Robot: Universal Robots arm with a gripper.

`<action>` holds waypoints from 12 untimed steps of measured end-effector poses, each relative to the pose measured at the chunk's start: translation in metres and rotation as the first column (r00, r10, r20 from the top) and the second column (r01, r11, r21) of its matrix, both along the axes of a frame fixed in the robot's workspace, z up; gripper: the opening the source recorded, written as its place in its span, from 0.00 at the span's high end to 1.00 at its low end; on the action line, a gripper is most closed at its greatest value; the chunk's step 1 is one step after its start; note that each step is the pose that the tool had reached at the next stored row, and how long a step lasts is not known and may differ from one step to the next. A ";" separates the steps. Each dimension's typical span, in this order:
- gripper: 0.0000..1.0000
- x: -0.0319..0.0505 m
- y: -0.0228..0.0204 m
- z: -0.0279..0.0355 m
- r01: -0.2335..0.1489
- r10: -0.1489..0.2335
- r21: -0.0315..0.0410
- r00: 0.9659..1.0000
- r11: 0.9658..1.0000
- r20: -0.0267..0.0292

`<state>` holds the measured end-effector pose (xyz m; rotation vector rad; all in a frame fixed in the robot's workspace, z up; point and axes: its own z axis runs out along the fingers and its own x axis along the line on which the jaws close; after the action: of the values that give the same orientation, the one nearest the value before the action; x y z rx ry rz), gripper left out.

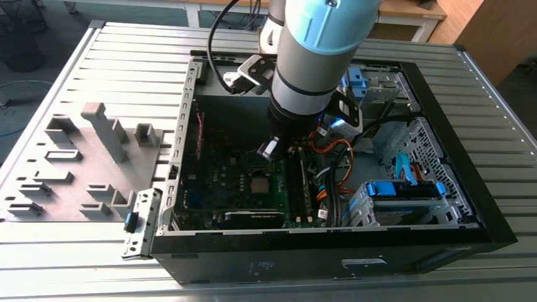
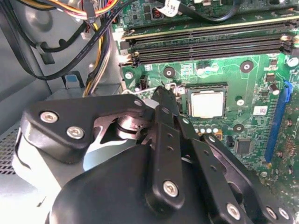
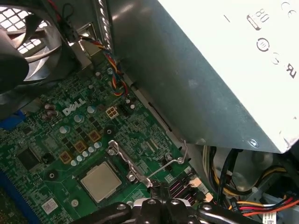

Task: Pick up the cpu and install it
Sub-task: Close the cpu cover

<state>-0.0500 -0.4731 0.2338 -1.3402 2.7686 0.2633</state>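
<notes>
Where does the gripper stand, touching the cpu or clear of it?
Apart. In the second wrist view, a strip of green board shows between the gripper and the cpu.

Open computer case [image 1: 336,255] on slatted table [image 1: 126,56] — grey fixture tray [image 1: 84,171] beside.

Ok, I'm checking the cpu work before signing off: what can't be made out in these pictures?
- Exterior view: the cpu is too small to judge its seating.
- Exterior view: the arm hides the part of the motherboard behind it.
- First wrist view: the grey box blocks whatever lies behind it.
</notes>
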 end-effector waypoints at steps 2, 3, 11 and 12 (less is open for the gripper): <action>0.89 0.0000 0.0000 -0.0001 -0.023 0.023 0.000 1.000 1.000 0.000; 0.89 0.0000 0.0000 -0.0001 -0.037 0.037 0.000 0.999 0.999 0.000; 0.89 0.0001 0.0000 -0.0007 -0.154 0.154 0.000 0.988 0.988 0.000; 0.89 0.0001 0.0000 -0.0008 -0.167 0.167 0.000 0.986 0.986 0.000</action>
<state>-0.0499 -0.4731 0.2329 -1.5750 2.6583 0.2706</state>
